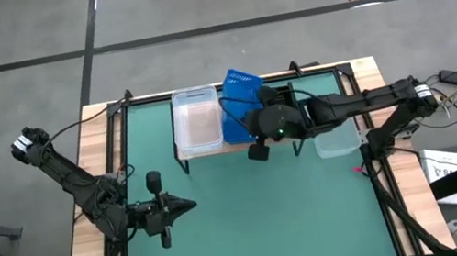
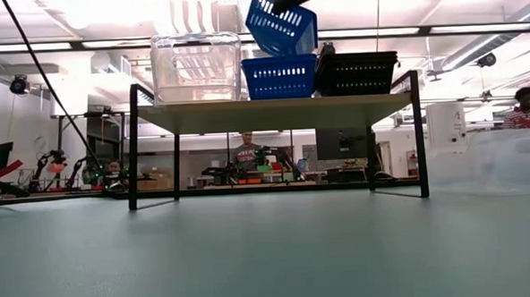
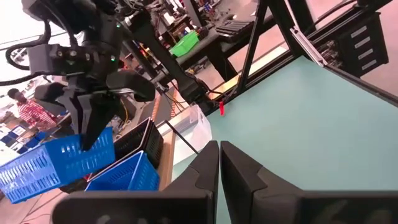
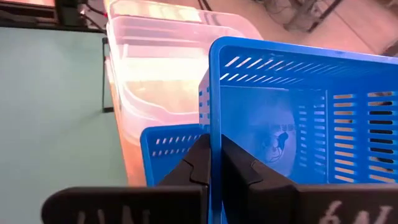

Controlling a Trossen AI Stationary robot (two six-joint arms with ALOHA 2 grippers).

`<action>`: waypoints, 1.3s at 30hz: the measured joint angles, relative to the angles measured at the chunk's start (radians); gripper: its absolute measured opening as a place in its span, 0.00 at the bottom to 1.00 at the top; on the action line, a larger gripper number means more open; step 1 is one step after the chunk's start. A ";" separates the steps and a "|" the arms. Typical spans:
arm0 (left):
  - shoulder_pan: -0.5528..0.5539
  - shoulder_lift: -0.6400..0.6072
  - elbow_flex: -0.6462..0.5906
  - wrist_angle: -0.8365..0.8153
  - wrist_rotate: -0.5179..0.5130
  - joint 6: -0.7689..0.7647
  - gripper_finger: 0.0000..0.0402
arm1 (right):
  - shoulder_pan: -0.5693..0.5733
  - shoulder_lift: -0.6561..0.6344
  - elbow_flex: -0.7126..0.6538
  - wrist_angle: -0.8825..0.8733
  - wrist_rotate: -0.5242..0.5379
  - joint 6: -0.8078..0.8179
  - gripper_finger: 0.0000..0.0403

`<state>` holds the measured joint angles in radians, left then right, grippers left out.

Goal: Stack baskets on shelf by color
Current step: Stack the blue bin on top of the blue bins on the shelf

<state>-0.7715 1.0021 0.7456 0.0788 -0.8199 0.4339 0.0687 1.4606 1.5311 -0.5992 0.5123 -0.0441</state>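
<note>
- Baskets, 5 in view, are small rectangular plastic trays in 3 kinds: clear tubs, blue perforated ones and a black mesh one.
- One blue basket [image 2: 282, 22] is in the air, tilted, above the shelf [image 2: 272, 112]. Its walls are pierced with rows of narrow vertical slots under a solid rim.
- The right gripper [image 4: 214, 163] is closed on that lifted basket's rim, one dark finger on each side of the blue wall. In the high view the right arm reaches in from the table's right side to the shelf.
- A second blue basket [image 2: 280, 77] sits flat on the shelf top, directly below the lifted one, with the same slotted walls.
- A clear tub [image 2: 196, 68] stands on the shelf to the left of the blue baskets in the low view. It is see-through with a thick rim, and the right wrist view shows stacked rims there.
- A black mesh basket [image 2: 356, 73] rests on the shelf just beside the seated blue one, on its other side.
- Another clear tub [image 1: 338, 141] lies on the green table [image 1: 254, 226], near the shelf's right end and under the right arm.
- The shelf is a low rack with a light wood-grain board and thin black legs, standing at the far edge of the table.
- The left gripper [image 1: 187, 205] has its fingers pressed together, holding nothing, over the table's near left part, well apart from the shelf.
- People show in the room behind the table.
</note>
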 joint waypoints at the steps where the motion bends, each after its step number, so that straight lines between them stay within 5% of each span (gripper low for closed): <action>1: 0.000 -0.001 0.000 -0.002 0.000 0.000 0.00 | -0.007 0.000 0.000 -0.001 -0.013 -0.001 0.02; 19: 0.000 -0.002 -0.015 0.011 0.000 -0.010 0.00 | -0.028 0.048 -0.003 -0.054 -0.071 0.003 0.03; 39: 0.000 -0.002 -0.015 0.019 0.000 -0.009 0.00 | -0.021 0.048 0.067 -0.055 -0.071 0.002 0.28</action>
<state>-0.7715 1.0000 0.7303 0.0974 -0.8196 0.4248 0.0479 1.5089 1.5980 -0.6537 0.4408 -0.0420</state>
